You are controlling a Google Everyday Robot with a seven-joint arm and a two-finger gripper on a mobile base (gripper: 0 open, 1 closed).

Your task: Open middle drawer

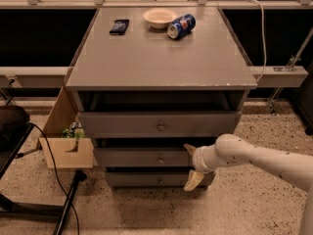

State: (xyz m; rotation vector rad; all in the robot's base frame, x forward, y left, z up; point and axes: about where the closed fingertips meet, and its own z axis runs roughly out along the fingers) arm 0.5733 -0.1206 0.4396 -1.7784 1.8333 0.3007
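The grey cabinet has three drawers stacked one above another. The middle drawer (139, 157) is a long flat grey front with a small round knob (161, 159), and it sticks out slightly from the cabinet. My gripper (191, 164) is at the right end of that drawer front, right of the knob. Its pale fingers are spread apart, one (188, 148) at the drawer's upper edge and the other at the level of the bottom drawer (146, 179). It holds nothing. The top drawer (122, 125) is above.
On the cabinet top (161, 62) lie a cream bowl (159, 17), a blue can on its side (181, 26) and a small black object (120, 26). A cardboard box (66, 153) stands left of the cabinet, with a black cable (49, 165) and a black stand (68, 199) on the floor.
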